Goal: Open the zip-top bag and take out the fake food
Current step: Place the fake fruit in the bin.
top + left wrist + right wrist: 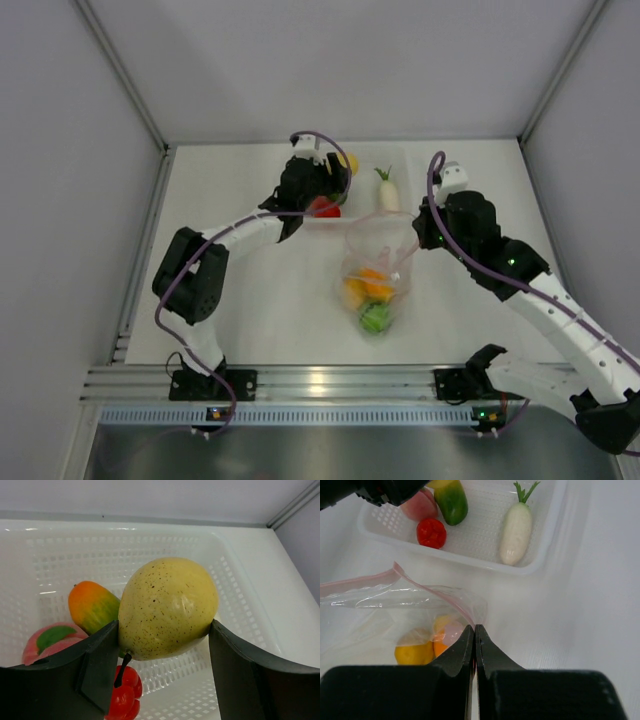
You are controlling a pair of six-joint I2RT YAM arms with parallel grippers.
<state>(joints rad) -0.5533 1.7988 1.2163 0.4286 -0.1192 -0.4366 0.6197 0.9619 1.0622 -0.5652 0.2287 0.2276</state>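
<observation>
Clamping yellow pear [167, 600] in left gripper [164, 629] over white basket [75, 555]; pinching zip-top bag [380, 600] rim in closed right gripper [474, 629]; more fake food [414, 652] inside bag

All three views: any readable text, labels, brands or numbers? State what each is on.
No readable text in any view.
zip-top bag, basket and pear: no print, label or number visible.
arms in the top view: no markings legible, too small to tell.

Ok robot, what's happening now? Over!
Left end effector gripping yellow speckled plastic pear above white perforated basket. Right end effector shut on pink rim of clear zip-top bag. Yellow, orange, green fake food left inside. Nothing blocking.
</observation>
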